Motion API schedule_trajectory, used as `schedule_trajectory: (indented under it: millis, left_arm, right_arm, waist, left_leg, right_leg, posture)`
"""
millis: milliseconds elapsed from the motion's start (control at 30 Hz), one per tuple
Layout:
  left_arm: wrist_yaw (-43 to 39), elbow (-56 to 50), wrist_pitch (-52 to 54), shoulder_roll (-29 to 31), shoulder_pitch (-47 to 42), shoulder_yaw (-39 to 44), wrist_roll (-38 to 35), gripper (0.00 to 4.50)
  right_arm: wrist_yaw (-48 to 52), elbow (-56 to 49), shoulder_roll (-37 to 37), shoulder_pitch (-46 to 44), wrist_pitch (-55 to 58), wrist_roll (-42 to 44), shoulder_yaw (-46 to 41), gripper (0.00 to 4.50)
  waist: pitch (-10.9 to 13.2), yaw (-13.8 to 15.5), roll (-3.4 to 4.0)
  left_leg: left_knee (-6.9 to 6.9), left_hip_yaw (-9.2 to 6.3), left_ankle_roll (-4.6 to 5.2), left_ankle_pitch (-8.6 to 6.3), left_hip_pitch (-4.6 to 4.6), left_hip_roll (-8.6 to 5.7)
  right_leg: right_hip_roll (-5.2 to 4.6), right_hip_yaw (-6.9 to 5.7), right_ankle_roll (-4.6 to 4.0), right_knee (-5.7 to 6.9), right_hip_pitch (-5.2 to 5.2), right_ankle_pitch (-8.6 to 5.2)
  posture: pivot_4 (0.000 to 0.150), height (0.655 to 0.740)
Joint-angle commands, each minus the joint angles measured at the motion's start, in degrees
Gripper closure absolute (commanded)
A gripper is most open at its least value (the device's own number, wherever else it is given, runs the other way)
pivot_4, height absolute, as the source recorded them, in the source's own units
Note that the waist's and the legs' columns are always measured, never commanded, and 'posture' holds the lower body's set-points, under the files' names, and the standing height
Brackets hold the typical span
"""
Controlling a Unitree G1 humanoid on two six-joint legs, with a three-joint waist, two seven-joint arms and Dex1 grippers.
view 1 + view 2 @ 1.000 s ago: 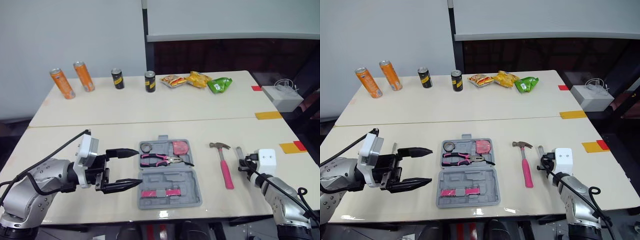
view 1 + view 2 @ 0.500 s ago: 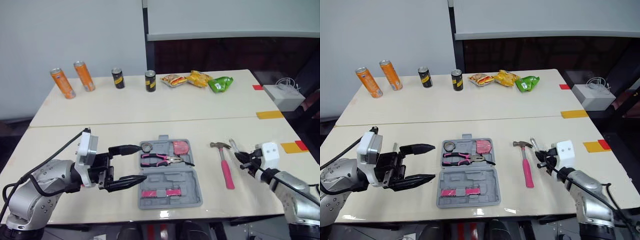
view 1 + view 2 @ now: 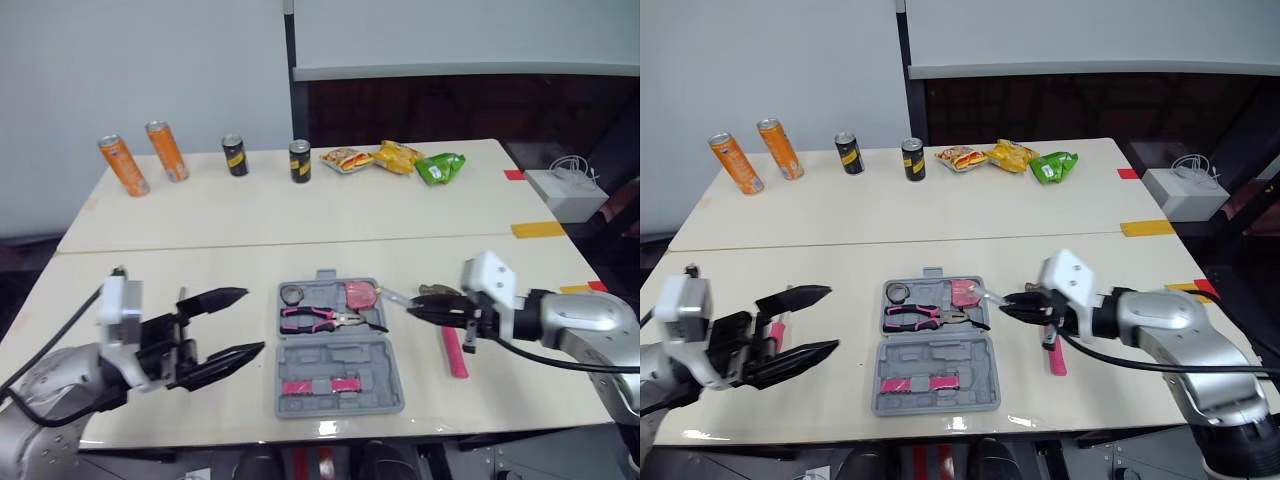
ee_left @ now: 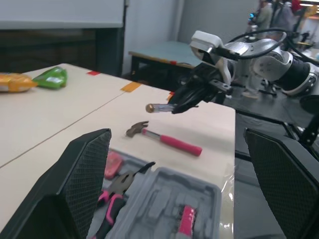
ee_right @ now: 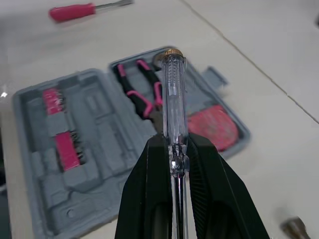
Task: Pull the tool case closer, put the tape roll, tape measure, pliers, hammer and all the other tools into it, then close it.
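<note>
The grey tool case (image 3: 338,372) lies open near the table's front edge. Its far half holds a tape roll (image 3: 293,293), pink-handled pliers (image 3: 322,319) and a pink tape measure (image 3: 360,294). My right gripper (image 3: 420,308) is shut on a clear-handled screwdriver (image 5: 174,99), held level above the case's right edge and tipped towards the tape measure. The pink-handled hammer (image 3: 452,350) lies on the table under that arm. My left gripper (image 3: 232,324) hovers open left of the case with nothing between its fingers (image 4: 84,184). A red-handled screwdriver (image 5: 75,11) lies on the table left of the case.
Two orange cans (image 3: 125,166) and two dark cans (image 3: 235,157) stand along the far table's back edge, with snack packs (image 3: 396,158) to their right. A white box (image 3: 565,195) sits at the far right. Yellow and red tape marks (image 3: 578,294) lie on the table's right side.
My right gripper has lifted the clear screwdriver from the table right of the hammer and carried it left to the case. My left gripper has drawn back to the left.
</note>
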Motion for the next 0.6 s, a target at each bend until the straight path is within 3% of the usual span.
schedule_trajectory:
  millis: [33, 200, 400, 600]
  left_arm:
    - [-5.0, 3.2, -0.9, 1.7, 4.7, 6.3, -0.5, 0.00]
    - [-10.3, 8.0, -3.4, 4.1, 7.0, 8.8, 2.8, 0.00]
    - [-12.1, 7.9, -2.6, 6.7, 7.3, 9.4, 3.6, 0.00]
    - [-13.8, 7.7, -2.7, 7.6, 8.7, 9.4, 4.4, 0.00]
  right_arm:
    - [4.7, 1.9, 0.2, -10.9, 0.6, -7.5, 12.0, 4.47]
    - [3.7, 1.9, 5.8, -22.6, 1.6, -19.3, 25.7, 4.47]
    - [8.7, 2.6, 11.4, -33.7, 13.7, -22.4, 37.0, 4.47]
    - [8.3, 5.7, 17.4, -39.8, 20.5, -24.7, 42.5, 4.47]
  waist:
    - [0.0, -0.5, -0.03]
    - [0.0, 0.1, -0.17]
    - [0.1, 0.2, -0.26]
    - [0.1, 0.0, -0.31]
  left_leg:
    - [0.02, 0.06, 0.00, 0.00, 0.02, 0.00]
    - [0.25, 0.02, 0.05, 0.04, -0.40, 0.09]
    - [0.36, 0.02, 0.01, 0.01, -0.42, 0.12]
    - [0.44, 0.03, -0.36, -0.08, -0.33, 0.15]
  right_leg:
    - [0.00, 0.05, 0.00, 0.02, -0.05, 0.00]
    - [0.06, 0.06, -0.04, 0.40, -0.72, 0.04]
    - [0.07, 0.06, -0.05, 0.46, -0.72, 0.04]
    - [0.07, 0.11, -0.12, 0.73, -0.72, 0.08]
  posture:
    - [0.150, 0.7400]
    - [0.150, 0.7400]
    - [0.150, 0.7400]
    - [0.150, 0.7400]
